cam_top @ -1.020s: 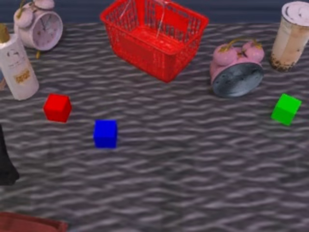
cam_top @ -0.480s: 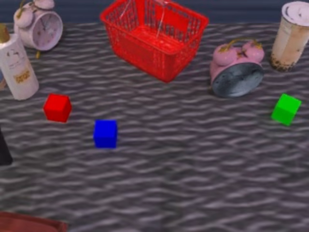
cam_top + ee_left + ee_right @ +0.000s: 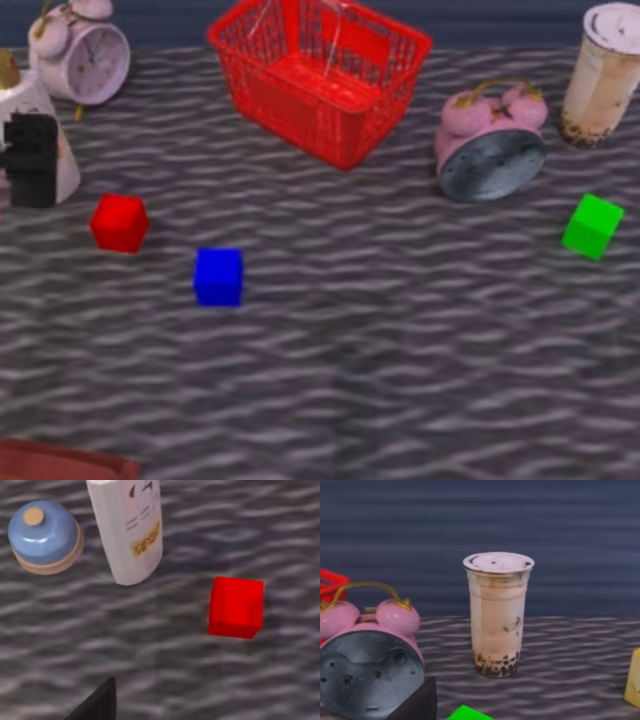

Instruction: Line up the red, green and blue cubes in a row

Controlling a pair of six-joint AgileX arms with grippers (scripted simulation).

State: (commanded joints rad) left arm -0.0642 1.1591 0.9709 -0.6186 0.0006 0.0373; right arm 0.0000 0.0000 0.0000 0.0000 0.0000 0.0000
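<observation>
The red cube (image 3: 119, 222) sits on the left part of the table, and the blue cube (image 3: 218, 276) lies to its right and nearer. Far to the right, the green cube (image 3: 593, 226) stands alone. My left gripper (image 3: 30, 160) hovers open at the left edge, over the white bottle, left of and beyond the red cube. In the left wrist view the red cube (image 3: 236, 607) is apart from the one dark finger (image 3: 99, 705) that shows. The right arm is outside the top view; its wrist view shows one finger (image 3: 419, 702) beside the green cube's corner (image 3: 467, 714).
A white bottle (image 3: 129, 530) and a blue bell (image 3: 45, 536) stand by the red cube. At the back are a white clock (image 3: 80, 55), the red wire basket (image 3: 320, 75), a pink clock (image 3: 490, 140) and a drink cup (image 3: 608, 75). A reddish object (image 3: 60, 462) lies front left.
My left gripper has moved from the near left edge toward the back and now hangs over the white bottle. The cubes have not moved.
</observation>
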